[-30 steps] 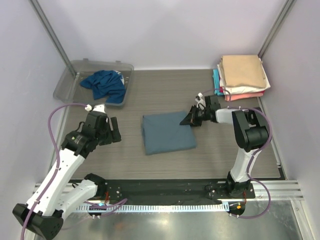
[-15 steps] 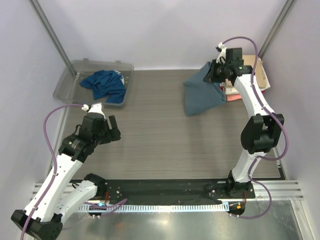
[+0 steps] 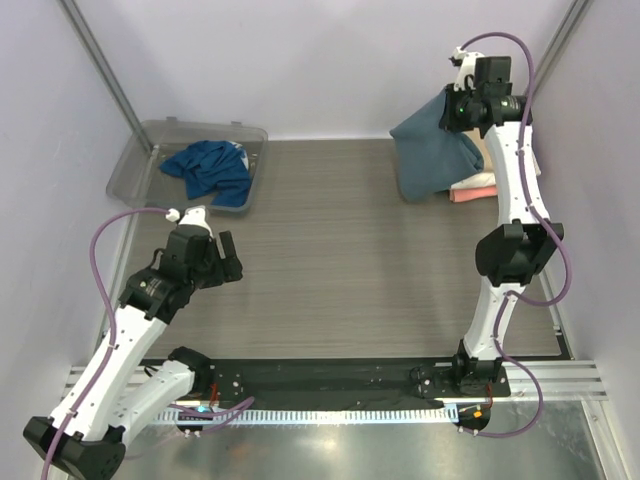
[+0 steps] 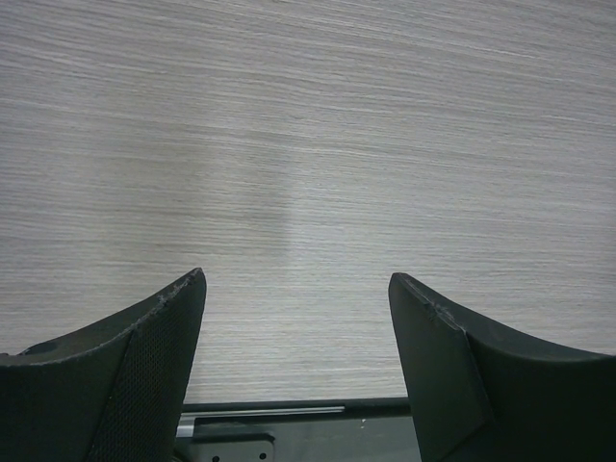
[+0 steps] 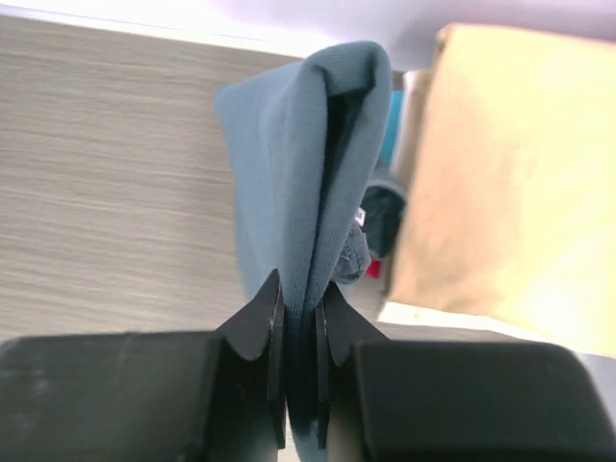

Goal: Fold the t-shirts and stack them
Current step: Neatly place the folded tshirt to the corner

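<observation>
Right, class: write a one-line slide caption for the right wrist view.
Right gripper pinches the folded slate-blue t-shirt beside the tan t-shirt.

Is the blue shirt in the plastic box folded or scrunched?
Scrunched: the blue shirt lies in a lumpy heap inside the box, no neat edges.

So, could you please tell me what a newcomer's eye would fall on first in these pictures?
The slate-blue t-shirt catches the eye first: it hangs in the air from the right gripper, which is pinched shut on it, by the stack of folded t-shirts in the far right corner. Next comes the teal-blue t-shirt, crumpled in the clear plastic tub at the far left. The left gripper hovers open over the table.
</observation>
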{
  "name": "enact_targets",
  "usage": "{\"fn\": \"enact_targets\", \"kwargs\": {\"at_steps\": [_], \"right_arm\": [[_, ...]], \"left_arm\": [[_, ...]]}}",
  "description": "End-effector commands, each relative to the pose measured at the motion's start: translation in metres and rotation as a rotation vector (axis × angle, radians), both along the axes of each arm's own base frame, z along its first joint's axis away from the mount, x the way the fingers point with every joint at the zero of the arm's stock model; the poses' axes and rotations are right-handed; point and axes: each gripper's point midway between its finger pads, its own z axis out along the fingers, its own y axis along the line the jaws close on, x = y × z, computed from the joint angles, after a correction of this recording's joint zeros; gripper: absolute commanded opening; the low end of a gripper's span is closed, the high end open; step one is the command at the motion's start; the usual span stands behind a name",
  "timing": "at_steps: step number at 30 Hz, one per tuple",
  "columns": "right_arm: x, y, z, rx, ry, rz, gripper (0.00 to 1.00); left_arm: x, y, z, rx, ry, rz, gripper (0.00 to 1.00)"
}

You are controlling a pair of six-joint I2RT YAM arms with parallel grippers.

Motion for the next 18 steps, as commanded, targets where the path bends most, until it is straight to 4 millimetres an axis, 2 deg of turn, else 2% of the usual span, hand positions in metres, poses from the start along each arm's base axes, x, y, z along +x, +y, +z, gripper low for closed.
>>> {"fn": "enact_targets", "kwargs": {"at_steps": [1,3,9,18], "right_arm": [[0.004,-0.024,0.057,-0.072,-0.154,-0.003,0.01],[0.005,-0.029,0.068,-0.089,-0.184,-0.003,0.01],[0.012,-0.051,0.082,-0.076,-0.234,-0.016,0.01],[0.024,-0.096,0.087,-0.012,-0.284,-0.053,0.01]], "left_arm": [[0.007,-0.002,0.004,0.002,-0.029,-0.010,0.78],[0.007,-0.002,0.002,0.005,-0.024,-0.007,0.78],[0.008,-0.001,0.000,0.010,-0.015,-0.003,0.77],[0.009,-0.001,-0.004,0.020,0.004,0.003,0.77]]}}
